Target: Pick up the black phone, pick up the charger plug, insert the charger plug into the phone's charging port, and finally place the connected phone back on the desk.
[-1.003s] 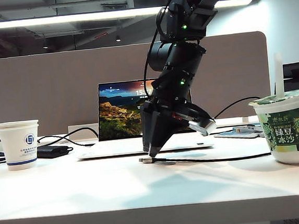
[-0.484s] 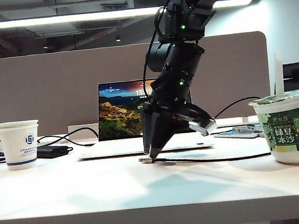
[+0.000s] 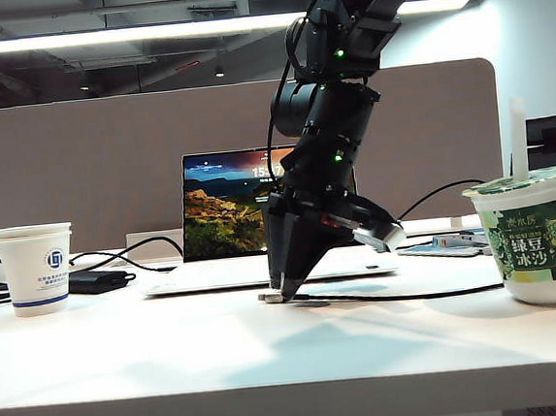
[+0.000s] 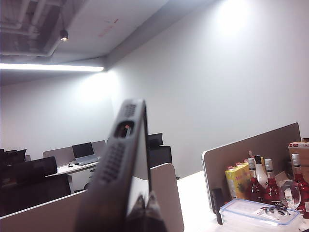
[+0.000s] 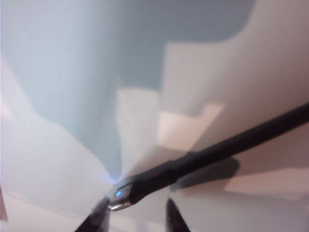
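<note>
left gripper (image 4: 140, 212) gripping black phone (image 4: 120, 169) upright in the air, right gripper (image 3: 283, 290) standing half-open, fingertips straddling charger plug (image 5: 120, 193) lying on desk (image 3: 175, 363)

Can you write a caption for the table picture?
Right gripper reaches down to the charger plug lying on the desk.

Front of table (image 3: 176, 373) bare, wide passage. Right pincer (image 3: 285, 290) down at charger plug (image 3: 271, 297) mid-table; cable (image 3: 403, 296) trails right toward drink cup (image 3: 536, 234). Laptop (image 3: 222, 218) blocks behind, paper cup (image 3: 36, 269) left. Left pincer raised, closed on black phone (image 4: 120, 169).
</note>
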Robot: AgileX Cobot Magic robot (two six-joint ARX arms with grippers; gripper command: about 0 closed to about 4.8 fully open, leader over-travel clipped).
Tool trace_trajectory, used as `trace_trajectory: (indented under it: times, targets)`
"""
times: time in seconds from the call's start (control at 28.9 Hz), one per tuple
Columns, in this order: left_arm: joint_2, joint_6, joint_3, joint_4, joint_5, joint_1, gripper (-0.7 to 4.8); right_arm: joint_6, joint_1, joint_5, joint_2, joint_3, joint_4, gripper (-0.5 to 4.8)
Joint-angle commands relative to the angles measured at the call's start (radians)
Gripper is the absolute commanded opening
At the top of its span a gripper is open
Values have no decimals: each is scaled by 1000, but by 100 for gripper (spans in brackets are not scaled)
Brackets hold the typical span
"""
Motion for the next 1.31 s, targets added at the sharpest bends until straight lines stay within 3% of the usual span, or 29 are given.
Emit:
trace_trajectory:
  times: [0.03, 0.8, 0.93, 1.25, 1.31]
  targets:
    - [-4, 5, 8, 30, 1, 2, -7, 4, 3, 5, -1, 3, -4, 147]
    - [-9, 23, 8, 10, 1, 2, -7, 4, 19, 27, 17, 3, 5, 142]
    - [-9, 23, 8, 10, 1, 2, -7, 3, 19, 27, 17, 3, 4, 88]
    - [-9, 23, 8, 10, 1, 2, -7, -19, 19, 27, 17, 3, -3, 38]
    - [-9, 23, 8, 9, 1, 2, -7, -52, 19, 27, 17, 3, -2, -1]
